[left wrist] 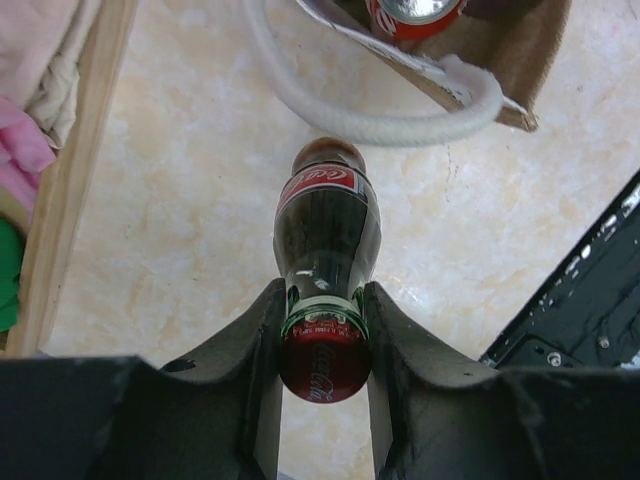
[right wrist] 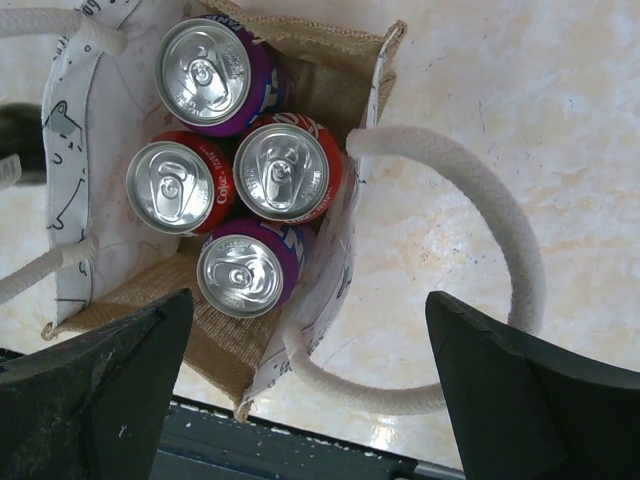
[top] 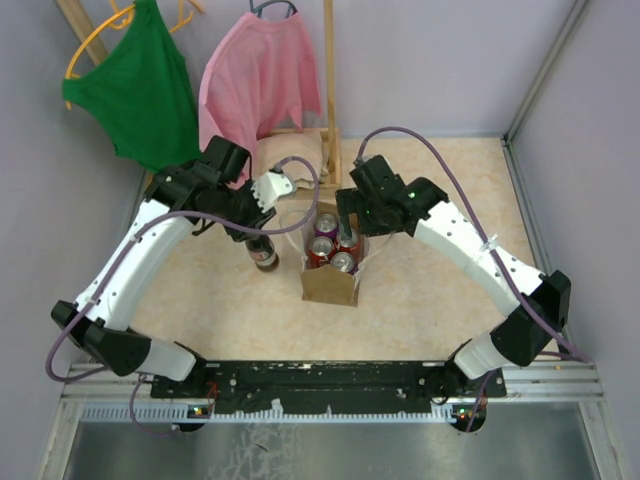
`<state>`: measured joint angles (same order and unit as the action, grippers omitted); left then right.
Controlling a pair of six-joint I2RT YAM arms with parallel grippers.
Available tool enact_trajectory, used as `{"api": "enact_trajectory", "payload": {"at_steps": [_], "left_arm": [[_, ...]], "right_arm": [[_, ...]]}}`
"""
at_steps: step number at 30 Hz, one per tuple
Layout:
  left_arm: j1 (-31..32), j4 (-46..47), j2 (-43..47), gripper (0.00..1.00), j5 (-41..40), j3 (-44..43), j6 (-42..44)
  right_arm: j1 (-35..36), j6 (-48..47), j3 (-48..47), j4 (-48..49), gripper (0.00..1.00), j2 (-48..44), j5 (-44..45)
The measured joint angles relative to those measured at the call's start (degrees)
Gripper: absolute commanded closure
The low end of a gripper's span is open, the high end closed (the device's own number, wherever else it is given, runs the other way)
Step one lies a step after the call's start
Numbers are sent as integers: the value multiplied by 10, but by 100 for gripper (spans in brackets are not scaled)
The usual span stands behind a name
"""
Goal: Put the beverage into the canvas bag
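We see the left gripper (left wrist: 322, 318) pinching the dark glass cola bottle (left wrist: 326, 240) with the red label and red cap. Its two black fingers (left wrist: 268, 340) are pressed against the neck just below the cap. From above, the left gripper (top: 262, 236) and the bottle (top: 265, 256) sit at 9 o'clock of the upright tan-brown canvas bag (top: 328, 288), just beside it and outside it. We cannot tell whether the bottle's base rests on the pale marbled beige table (top: 430, 285) or hangs just above it.

In the left wrist view one white looped rope handle (left wrist: 370, 125) of the bag (left wrist: 525, 55) curves across at 12 o'clock of the bottle, near it but not touching.

The right gripper (top: 352, 222) hovers over the bag's open mouth. In its own view the right gripper (right wrist: 308, 298) has its dark fingers (right wrist: 110, 385) spread wide and holds nothing. One finger is at 7 o'clock of the frame and the other at 5 o'clock.

Inside the bag (right wrist: 215, 350) four cans stand upright, packed together. One purple can (right wrist: 205, 72) is at 12 o'clock of the cluster and another purple can (right wrist: 243, 272) at 6 o'clock. A red Coke can (right wrist: 170, 187) is at 9 o'clock and a second red can (right wrist: 283, 170) at 3 o'clock. The bag's other rope handle (right wrist: 500, 230) loops out over the table at 3 o'clock of the bag.
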<state>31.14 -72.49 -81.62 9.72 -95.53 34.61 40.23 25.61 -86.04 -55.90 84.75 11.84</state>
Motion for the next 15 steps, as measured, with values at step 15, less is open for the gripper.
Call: {"api": "enact_trajectory", "payload": {"at_steps": [15], "left_arm": [[0,78,-98,100,-73,-115,-37]], "right_arm": [[0,1,29,11,1,-13,-11]]}}
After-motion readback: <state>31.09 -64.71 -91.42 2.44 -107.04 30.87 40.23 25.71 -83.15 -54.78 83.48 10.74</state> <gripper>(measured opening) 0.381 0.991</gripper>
